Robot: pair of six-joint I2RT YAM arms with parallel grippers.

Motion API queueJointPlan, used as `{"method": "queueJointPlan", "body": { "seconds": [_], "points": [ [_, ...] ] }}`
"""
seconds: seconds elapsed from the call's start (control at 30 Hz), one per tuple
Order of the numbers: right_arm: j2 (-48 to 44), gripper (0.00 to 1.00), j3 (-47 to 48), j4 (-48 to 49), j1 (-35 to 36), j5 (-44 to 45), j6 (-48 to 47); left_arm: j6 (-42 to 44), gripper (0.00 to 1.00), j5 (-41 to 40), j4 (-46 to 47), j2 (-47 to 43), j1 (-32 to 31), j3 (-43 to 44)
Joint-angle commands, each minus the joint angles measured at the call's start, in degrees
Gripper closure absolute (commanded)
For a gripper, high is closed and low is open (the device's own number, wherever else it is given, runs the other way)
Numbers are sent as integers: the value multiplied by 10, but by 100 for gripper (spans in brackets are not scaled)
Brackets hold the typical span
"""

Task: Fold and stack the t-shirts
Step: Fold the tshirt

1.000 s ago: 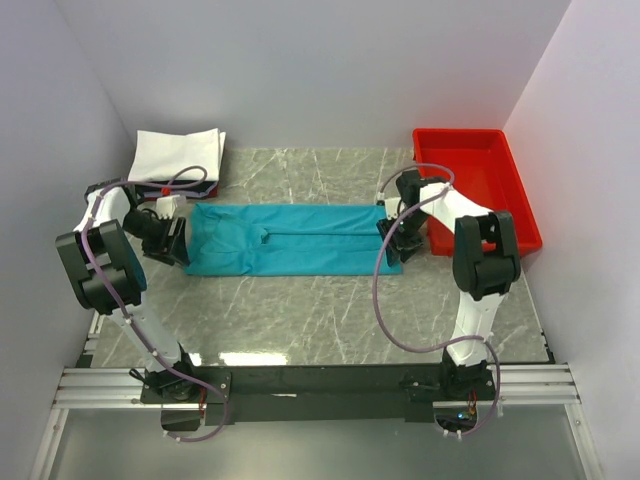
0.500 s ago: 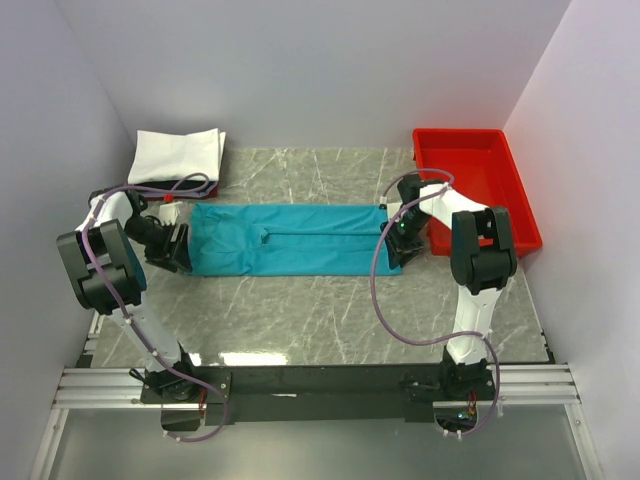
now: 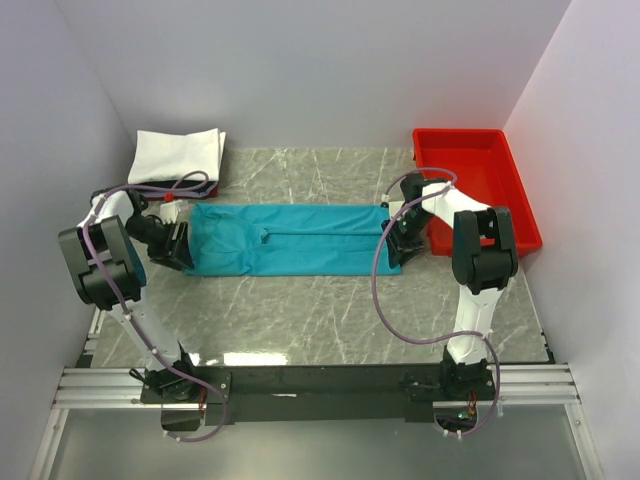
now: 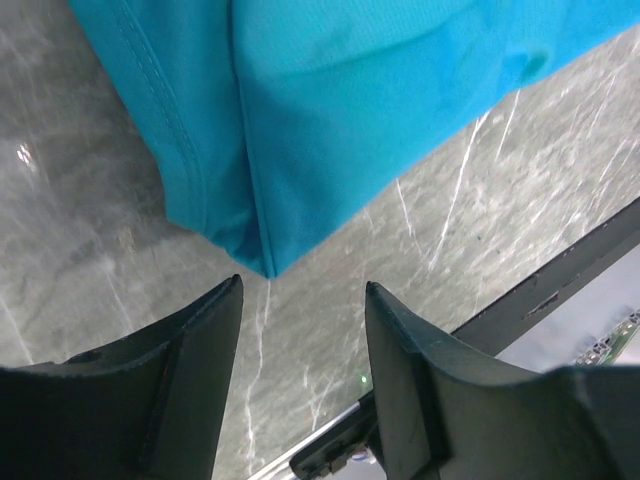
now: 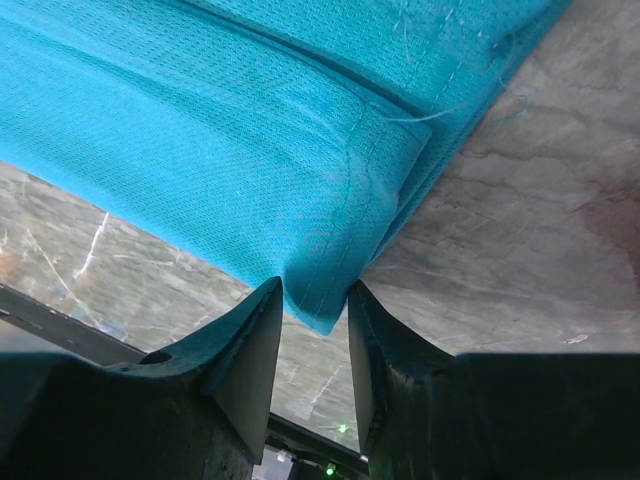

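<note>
Since a second ago both arms have edged slightly down at the cloth ends, and the cloth itself has not shifted. Nearest me is bare table (image 3: 330, 310). Past that, the teal shirt (image 3: 300, 240) lies flat mid-table as a long strip. Its long axis runs left to right, so each arm has its own end. The left gripper (image 4: 303, 290) sits low at the left end with its jaws apart and nothing between them. In the left wrist view the near corner of the strip lies just ahead of the gap, pointing into it but not yet inside. The right gripper (image 5: 308, 290) is at the right end with its fingers drawn close on either side of that end's near corner, and the tip of the cloth sits in the gap. I cannot tell whether it is actually pinched or only straddled. My judgement is that the right arm is the nearer to a hold, while the left needs a short push forward along the strip before closing. Far left, a folded stack (image 3: 177, 155) with white on top rests just behind the strip's left end. Far right, the red tray (image 3: 458, 133) stands behind the right arm.
</note>
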Motion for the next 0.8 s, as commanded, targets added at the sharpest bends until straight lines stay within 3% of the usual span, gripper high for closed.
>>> {"method": "queueJointPlan", "body": {
  "seconds": [0.0, 0.33, 0.77],
  "points": [
    [-11, 60, 25, -6, -5, -16, 8, -8, 43, 33, 4, 9, -5, 21],
    [7, 60, 49, -11, -10, -25, 14, -35, 47, 31, 33, 29, -33, 29],
    [3, 99, 32, -30, -15, -3, -3, -50, 89, 4, 35, 31, -37, 44]
  ]
}}
